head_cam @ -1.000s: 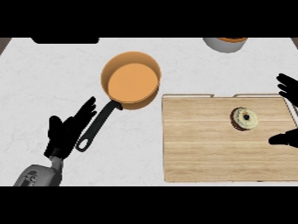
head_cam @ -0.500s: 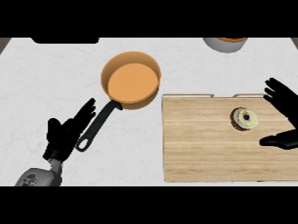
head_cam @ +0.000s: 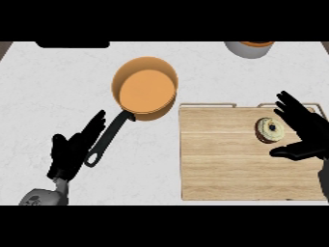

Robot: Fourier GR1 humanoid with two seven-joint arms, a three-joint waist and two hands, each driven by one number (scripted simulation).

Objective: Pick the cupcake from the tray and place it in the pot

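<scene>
A small cupcake (head_cam: 270,130) with pale frosting sits on the right part of the wooden tray (head_cam: 224,164). My right hand (head_cam: 310,132) is open just right of the cupcake, fingers spread above it and thumb stretched out below it, not touching. The orange pot (head_cam: 146,90) with a black handle (head_cam: 108,139) stands on the counter left of the tray. My left hand (head_cam: 73,152) rests open at the lower left, beside the handle's end.
A white cup with orange contents (head_cam: 249,48) stands at the counter's far edge, upper right. A dark object (head_cam: 73,44) lies at the far left edge. White marble counter surrounds the pot and tray.
My right hand has moved left across the tray's right edge, closing in on the cupcake. The left hand, pot and cupcake have stayed put.
</scene>
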